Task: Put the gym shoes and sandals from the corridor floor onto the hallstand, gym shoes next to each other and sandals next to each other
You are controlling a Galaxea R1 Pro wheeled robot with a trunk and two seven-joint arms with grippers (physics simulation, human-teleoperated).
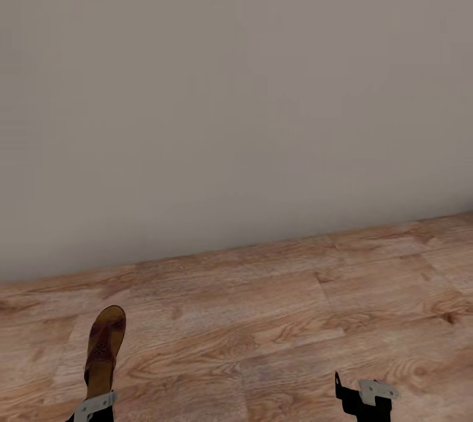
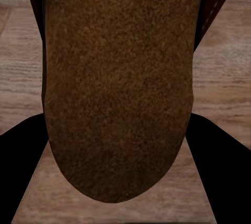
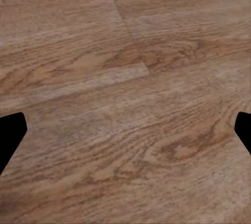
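A brown sandal is held up in the left gripper at the lower left of the head view, toe pointing away toward the plain grey wall, above the wood-plank floor. In the left wrist view the sandal's rough brown sole sits between the two dark fingers, the jaws closed on it. The right gripper hangs low over bare floor at the lower right; in the right wrist view its fingertips stand far apart at the edges, jaws wide with nothing between them.
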